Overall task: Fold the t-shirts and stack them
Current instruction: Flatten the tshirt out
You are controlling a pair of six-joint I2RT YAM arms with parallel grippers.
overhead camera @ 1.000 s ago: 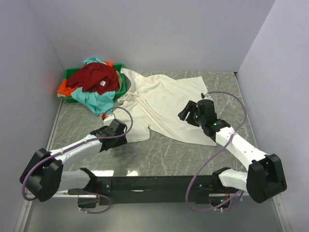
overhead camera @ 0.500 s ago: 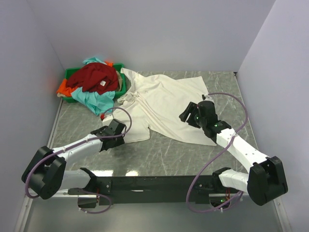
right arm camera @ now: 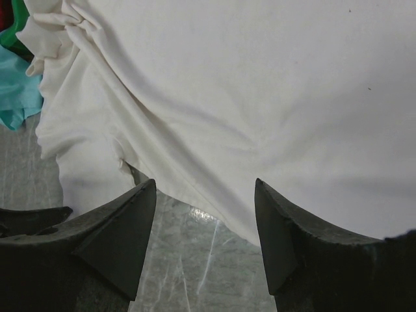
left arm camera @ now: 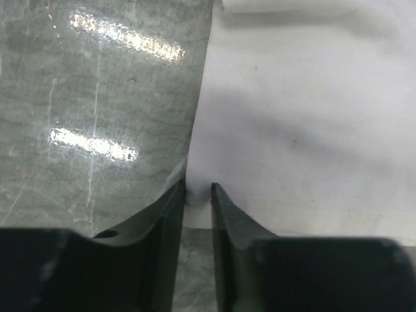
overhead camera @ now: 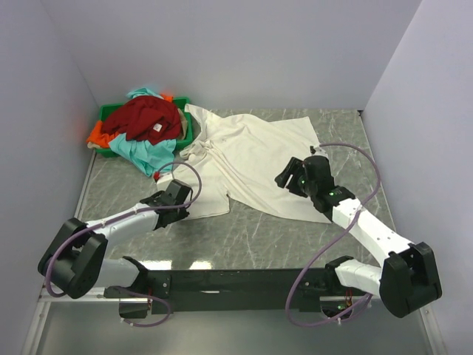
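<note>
The grey marble-patterned table has free surface along its near side, between the near hem of the cream-white cotton t-shirt and the arm bases. A narrower bare strip runs by the right wall. The cream-white t-shirt lies spread out and wrinkled in the middle of the table. Its far edge is near the back wall, and its left part is bunched in folds just beside the green plastic bin in the far left corner. This bin is mostly hidden under a heap: the dark red t-shirt on top, the teal t-shirt hanging over the front onto the table, and the orange t-shirt, of which only a small part shows at the left. The left gripper is low at the near left corner of the cream-white t-shirt. Its fingers stand narrowly apart with the cloth edge between the tips, and it is not possible to tell if they pinch it. The right gripper hangs with its fingers wide apart above the shirt's near right edge, holding nothing.
</note>
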